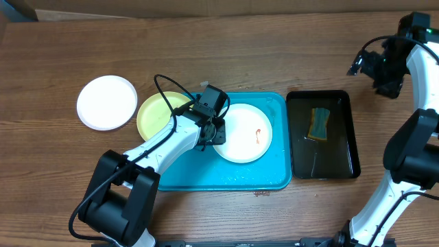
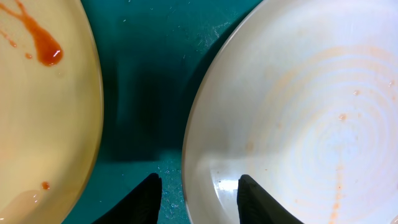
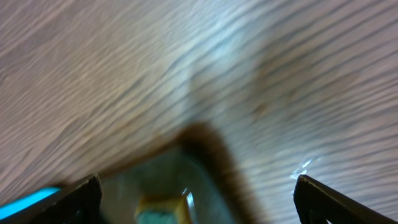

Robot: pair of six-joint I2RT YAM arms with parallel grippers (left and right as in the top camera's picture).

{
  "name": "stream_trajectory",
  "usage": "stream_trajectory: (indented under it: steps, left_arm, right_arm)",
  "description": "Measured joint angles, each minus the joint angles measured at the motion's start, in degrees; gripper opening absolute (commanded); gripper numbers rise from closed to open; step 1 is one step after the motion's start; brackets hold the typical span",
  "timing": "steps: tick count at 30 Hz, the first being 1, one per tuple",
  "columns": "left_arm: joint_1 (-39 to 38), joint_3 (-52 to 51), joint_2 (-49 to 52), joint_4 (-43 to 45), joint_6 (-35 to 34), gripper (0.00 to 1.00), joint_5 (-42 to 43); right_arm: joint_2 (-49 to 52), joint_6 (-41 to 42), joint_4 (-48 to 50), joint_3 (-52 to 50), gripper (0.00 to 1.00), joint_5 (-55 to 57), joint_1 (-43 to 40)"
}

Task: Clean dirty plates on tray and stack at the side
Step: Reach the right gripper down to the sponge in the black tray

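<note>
White plate (image 2: 298,112) lay smeared faint orange on the tray (image 2: 143,74).
I had the left jaws spread astride its rim, not pinching.

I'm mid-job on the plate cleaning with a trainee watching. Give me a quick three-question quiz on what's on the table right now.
1. True or false: the white plate on the bare table lies outside the turquoise tray.
2. What lies in the black tray? A) a sponge B) a plate C) a cup
3. Fill in: the left gripper has its fingers either side of the rim of the ____ plate.

Key
1. True.
2. A.
3. White: the white plate in the tray, which has a red smear. The jaws are apart, not yet clamped on it.
</note>
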Motion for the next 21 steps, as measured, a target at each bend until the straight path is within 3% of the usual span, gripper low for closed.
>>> stream_trajectory:
  steps: [3, 10, 21]
  left_arm:
    - [0.0, 0.0, 0.0, 0.0, 0.0, 0.40, 0.0]
    - [0.0, 0.1, 0.0, 0.1, 0.2, 0.26, 0.0]
    - [0.0, 0.1, 0.0, 0.3, 0.2, 0.26, 0.0]
  right_arm:
    - [0.0, 0.0, -1.7, 0.0, 1.00, -4.5, 0.0]
    - [0.0, 0.0, -6.8, 0.0, 0.75, -6.5, 1.2]
    - [0.0, 1.0, -15.8, -0.2, 0.75, 6.7, 14.4]
